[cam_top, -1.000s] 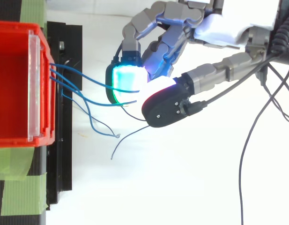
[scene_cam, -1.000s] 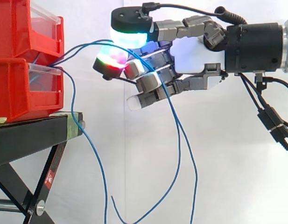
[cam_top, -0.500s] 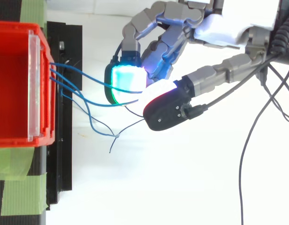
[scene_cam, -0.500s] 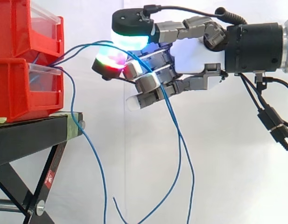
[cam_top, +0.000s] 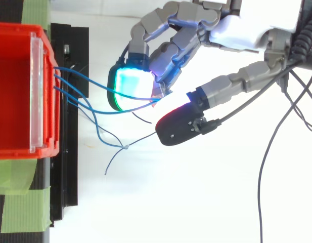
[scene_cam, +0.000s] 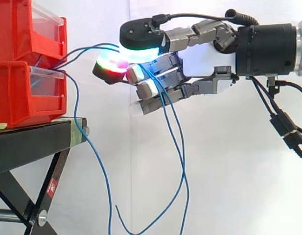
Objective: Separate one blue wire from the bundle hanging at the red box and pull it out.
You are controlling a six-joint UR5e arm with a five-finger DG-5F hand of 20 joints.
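Robot hand sits at 3 o'clock of the stacked red plastic boxes, curled round two thin blue wires: gripping, not open. Both wires leave the lower box front toward 3 o'clock, cross the cyan-glowing fingertip, then drop between the fingers toward 6 o'clock in the side view. Rest of the bundle hangs off the box edge past the black bench. One loose end dangles apart from the others.

Changes over the last second:
- The black-backed thumb has swung off the cyan pad toward 5 o'clock in the top view. There's a gap between them now; before, it overlapped the pad.
- The fingertip has crept toward the box, not away.
- The hanging tails and the loose end have swung in toward the bench.

Read: regrasp, not pull. Two wires in hand and the task wants one, so separation isn't done. With the thumb off, the hold looks like a hook only, and the wires could slip on retreat. Next move needs one wire shed and the thumb reclosed before pulling toward 3 o'clock.
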